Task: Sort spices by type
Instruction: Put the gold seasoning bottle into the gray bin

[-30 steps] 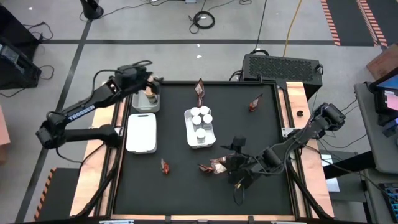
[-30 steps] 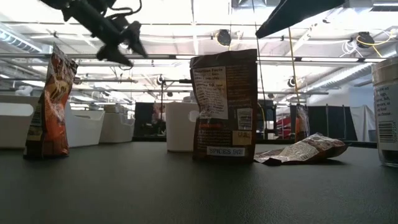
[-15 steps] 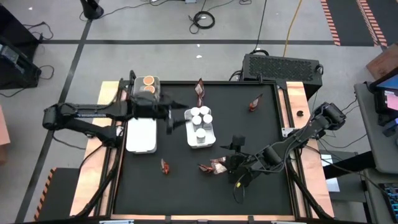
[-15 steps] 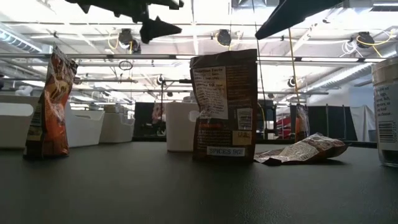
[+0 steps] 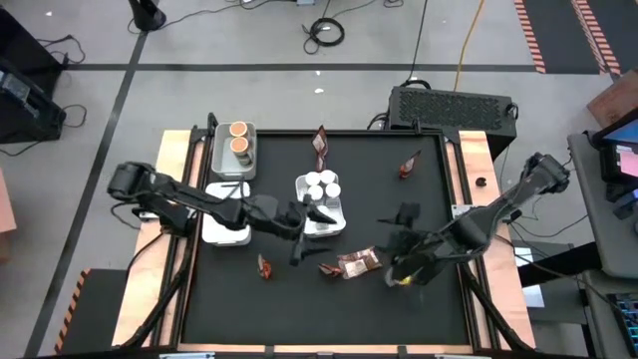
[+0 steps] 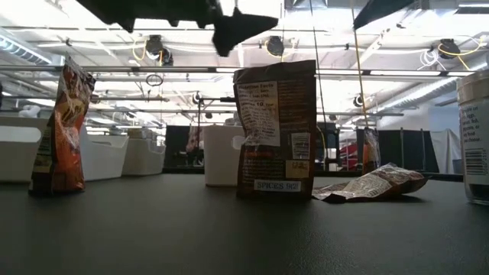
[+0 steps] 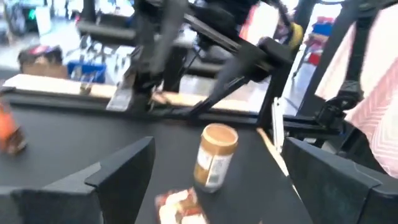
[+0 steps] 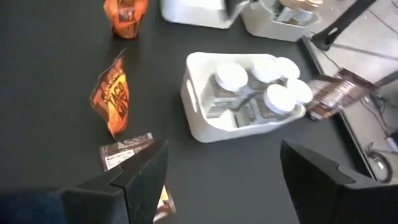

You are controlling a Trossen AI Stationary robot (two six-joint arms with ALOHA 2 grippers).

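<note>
Reddish-brown packets lie scattered: one [image 5: 359,262] and another [image 5: 329,267] near the table's middle, one [image 5: 264,266] at the near left, and two at the far side [image 5: 321,145] [image 5: 409,165]. White-capped jars fill a white tray [image 5: 319,204]. Two orange-topped tubs [image 5: 239,139] sit in the far-left tray. A single jar [image 7: 214,155] stands on the table. My left gripper [image 5: 302,239] hovers level and open beside the jar tray. My right gripper [image 5: 397,269] hangs open above the table, next to the middle packets.
A flat white tray [image 5: 227,214] lies at the left, partly under my left arm. In the low view one packet [image 6: 275,130] stands upright and another [image 6: 65,130] stands at the left. Open black table lies along the near edge.
My left arm has swung from the far-left tub tray toward the table's middle and near side, dropping lower and levelling out, its fingers staying open. My right gripper has risen a little and drawn back toward the table's right edge.
</note>
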